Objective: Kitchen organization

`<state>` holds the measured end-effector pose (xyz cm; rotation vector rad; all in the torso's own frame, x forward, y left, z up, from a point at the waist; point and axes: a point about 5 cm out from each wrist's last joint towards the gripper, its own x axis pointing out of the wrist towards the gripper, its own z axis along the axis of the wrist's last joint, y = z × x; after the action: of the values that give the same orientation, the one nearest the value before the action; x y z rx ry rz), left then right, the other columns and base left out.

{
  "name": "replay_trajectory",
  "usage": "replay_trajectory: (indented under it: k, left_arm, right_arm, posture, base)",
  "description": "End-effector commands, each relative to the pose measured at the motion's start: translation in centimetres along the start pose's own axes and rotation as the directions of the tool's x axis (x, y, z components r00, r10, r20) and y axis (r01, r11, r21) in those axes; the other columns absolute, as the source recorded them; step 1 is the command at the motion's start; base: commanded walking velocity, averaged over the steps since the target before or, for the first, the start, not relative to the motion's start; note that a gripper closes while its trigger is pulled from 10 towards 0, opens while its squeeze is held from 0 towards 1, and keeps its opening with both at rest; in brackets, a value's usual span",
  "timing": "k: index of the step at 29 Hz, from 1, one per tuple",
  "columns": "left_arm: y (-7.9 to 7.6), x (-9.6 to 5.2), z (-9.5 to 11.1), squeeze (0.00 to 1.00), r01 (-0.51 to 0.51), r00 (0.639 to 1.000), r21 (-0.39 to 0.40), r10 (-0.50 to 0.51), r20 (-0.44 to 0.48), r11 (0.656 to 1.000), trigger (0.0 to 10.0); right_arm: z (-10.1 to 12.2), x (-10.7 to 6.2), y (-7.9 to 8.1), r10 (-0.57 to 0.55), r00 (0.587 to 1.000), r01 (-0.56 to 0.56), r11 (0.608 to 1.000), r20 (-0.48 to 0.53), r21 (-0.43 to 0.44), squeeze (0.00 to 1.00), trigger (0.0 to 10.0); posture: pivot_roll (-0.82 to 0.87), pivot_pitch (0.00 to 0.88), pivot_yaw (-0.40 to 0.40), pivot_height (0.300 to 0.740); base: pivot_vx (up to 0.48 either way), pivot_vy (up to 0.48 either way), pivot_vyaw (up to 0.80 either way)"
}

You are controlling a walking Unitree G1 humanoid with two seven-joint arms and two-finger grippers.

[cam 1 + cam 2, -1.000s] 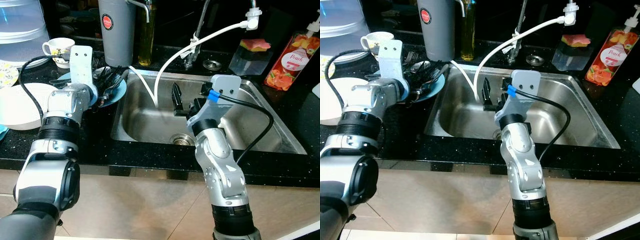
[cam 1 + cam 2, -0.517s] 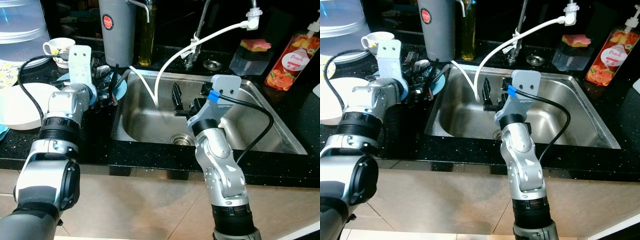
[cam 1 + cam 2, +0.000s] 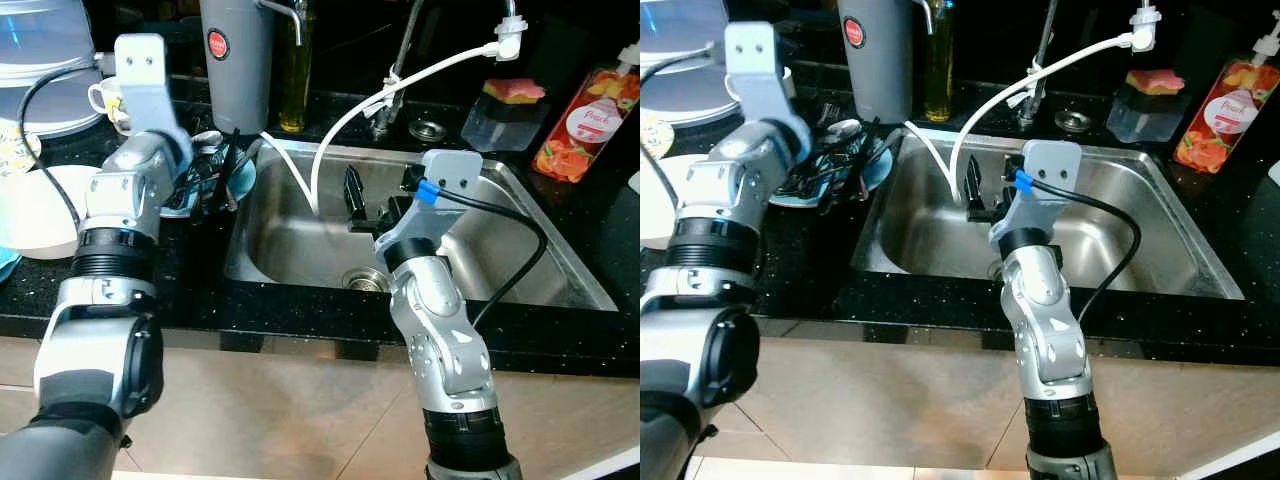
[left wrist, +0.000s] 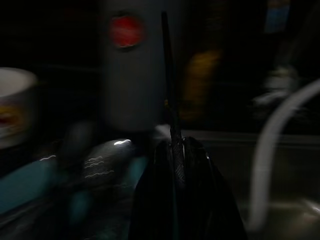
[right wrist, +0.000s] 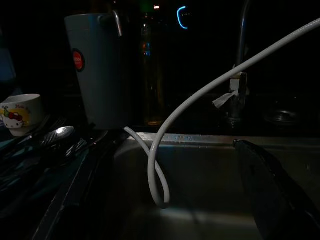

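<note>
- Black speckled kitchen counter (image 3: 190, 285) with a steel sink (image 3: 300, 250) set in; dishes and cutlery stacked on the counter's left part.
- Left gripper (image 4: 176, 146): raised over the blue plate (image 3: 872, 165) just left of the sink; fingers pressed together, clamped on a thin black utensil (image 4: 167, 75).
- Thin black utensil: a slim stem, exact kind not to be made out. Judged light, stiff and smooth, so prone to pivot or slide in a two-finger pinch. Held near one end; a hold nearer mid-length judged steadier for carrying.
- Long axis: runs straight out in line with the fingers. In the head views, stands near upright above the plate, free end up, toward the grey canister (image 3: 236, 60).
- Cutlery heap (image 3: 825, 165): dark-handled pieces and a shiny spoon lying crosswise on the blue plate, right under the gripper. Judged likely to tangle and shift if brushed.
- Nearby on the counter: white cup (image 3: 108, 97) behind the plate, white bowl (image 3: 35, 210) further left, oil bottle (image 3: 293, 80) beside the canister.
- Right gripper (image 3: 352, 198): hangs idle over the sink basin, near the white hose (image 3: 350, 110); fingers apart.
- Far right: sponge holder (image 3: 505, 105) and peach soap bottle (image 3: 588, 120), well apart from the work.
</note>
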<state>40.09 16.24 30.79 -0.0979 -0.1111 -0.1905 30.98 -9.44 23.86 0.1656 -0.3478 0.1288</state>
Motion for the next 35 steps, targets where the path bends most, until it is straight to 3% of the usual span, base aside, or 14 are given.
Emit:
replay_trajectory:
  k: [1, 5, 9, 10, 14, 17, 19, 21, 22, 23, 24, 25, 29, 35]
  left_arm:
    - [-2.7, -0.4, -1.4, 0.00, 0.199, 0.978, 0.007, -0.199, -0.067, 0.980, 10.0]
    - [-3.8, -1.1, -3.4, 0.00, 0.306, 0.940, 0.074, -0.289, -0.180, 0.949, 10.0]
    - [-4.1, -1.2, -4.4, 0.00, 0.331, 0.924, 0.103, -0.300, -0.236, 0.938, 10.0]
    - [-4.5, -0.8, -4.7, 0.00, 0.321, 0.915, 0.122, -0.274, -0.298, 0.939, 10.0]
    - [-4.7, -0.5, -4.5, 0.00, 0.319, 0.909, 0.102, -0.273, -0.316, 0.942, 10.0]
    - [-5.0, 0.7, -6.2, 0.00, 0.319, 0.890, 0.157, -0.238, -0.390, 0.935, 10.0]
    - [-4.9, 0.8, -7.0, 0.00, 0.320, 0.882, 0.175, -0.225, -0.414, 0.931, 10.0]
    - [-4.5, 0.5, -8.1, 0.16, 0.338, 0.868, 0.218, -0.214, -0.449, 0.915, 10.0]
    - [-4.4, 0.5, -8.0, 0.16, 0.342, 0.867, 0.219, -0.217, -0.448, 0.914, 10.0]
    - [-4.4, 0.5, -8.0, 0.62, 0.342, 0.867, 0.222, -0.216, -0.449, 0.913, 10.0]
    - [-4.4, 0.5, -8.0, 0.62, 0.342, 0.867, 0.222, -0.216, -0.449, 0.913, 10.0]
    - [-4.3, 0.5, -8.1, 1.00, 0.341, 0.868, 0.234, -0.209, -0.450, 0.910, 10.0]
    - [-4.1, 0.7, -8.1, 1.00, 0.335, 0.872, 0.241, -0.203, -0.444, 0.911, 10.0]
    - [-4.7, 1.4, -6.1, 1.00, 0.349, 0.910, 0.215, -0.275, -0.310, 0.912, 10.0]
  right_arm:
    - [0.0, 0.1, -0.4, -0.021, 1.000, 0.021, 1.000, 0.005, -0.006, 0.00, 10.0]
    - [0.1, 0.1, -0.5, -0.020, 1.000, 0.020, 1.000, 0.008, -0.010, 0.00, 10.0]
    - [0.1, 0.2, -0.7, -0.028, 1.000, 0.028, 0.999, 0.002, -0.025, 0.00, 10.0]
    - [0.1, 0.4, -1.3, -0.047, 0.999, 0.047, 0.998, 0.002, -0.037, 0.00, 10.0]
    - [0.2, 0.5, -1.6, -0.054, 0.999, 0.054, 0.998, 0.005, -0.042, 0.00, 10.0]
    - [-1.6, 1.1, -1.3, 0.004, 0.991, -0.021, 0.992, -0.134, -0.123, 0.00, 10.0]
    - [-2.1, 1.3, -1.2, 0.022, 0.984, -0.045, 0.990, -0.177, -0.131, 0.00, 10.0]
    - [-2.5, 2.0, -0.6, 0.058, 0.977, -0.090, 0.985, -0.204, -0.147, 0.00, 10.0]
    - [-2.4, 2.2, -0.6, 0.058, 0.979, -0.086, 0.987, -0.198, -0.138, 0.00, 10.0]
    - [-2.1, 2.5, -0.6, 0.057, 0.981, -0.079, 0.990, -0.184, -0.113, 0.00, 10.0]
    - [-2.1, 2.5, -0.6, 0.057, 0.981, -0.079, 0.990, -0.184, -0.113, 0.00, 10.0]
    - [-1.7, 2.9, -0.5, 0.060, 0.983, -0.078, 0.992, -0.171, -0.098, 0.00, 10.0]
    - [-0.5, 4.0, 0.4, 0.092, 0.990, -0.101, 0.991, -0.110, -0.088, 0.00, 10.0]
    - [0.9, 4.8, 1.3, 0.105, 0.994, -0.106, 0.993, -0.031, -0.055, 0.00, 10.0]
  posture:
    - [0.21, 0.000, -0.032, 0.740]
    - [0.22, 0.000, -0.022, 0.740]
    - [0.22, 0.000, -0.025, 0.740]
    - [0.24, 0.000, -0.024, 0.740]
    - [0.24, 0.000, -0.024, 0.740]
    - [0.22, 0.000, -0.035, 0.740]
    - [0.22, 0.000, -0.035, 0.740]
    - [0.22, 0.017, -0.042, 0.740]
    - [0.22, 0.017, -0.042, 0.740]
    - [0.23, 0.031, -0.054, 0.740]
    - [0.23, 0.031, -0.054, 0.740]
    - [0.23, 0.031, -0.054, 0.740]
    - [0.25, 0.043, -0.064, 0.740]
    - [0.24, 0.037, -0.058, 0.740]
  base:
    - [0.000, 0.000, 0.00]
    - [0.000, 0.000, 0.00]
    - [0.000, 0.000, 0.00]
    - [0.000, 0.000, 0.00]
    - [0.000, 0.000, 0.00]
    - [0.000, 0.000, 0.00]
    - [0.000, 0.000, 0.00]
    - [0.000, 0.000, 0.00]
    - [0.000, 0.000, 0.00]
    - [0.000, 0.000, 0.00]
    - [0.000, 0.000, 0.00]
    - [0.000, 0.000, 0.00]
    - [0.000, 0.000, 0.00]
    - [0.000, 0.000, 0.00]
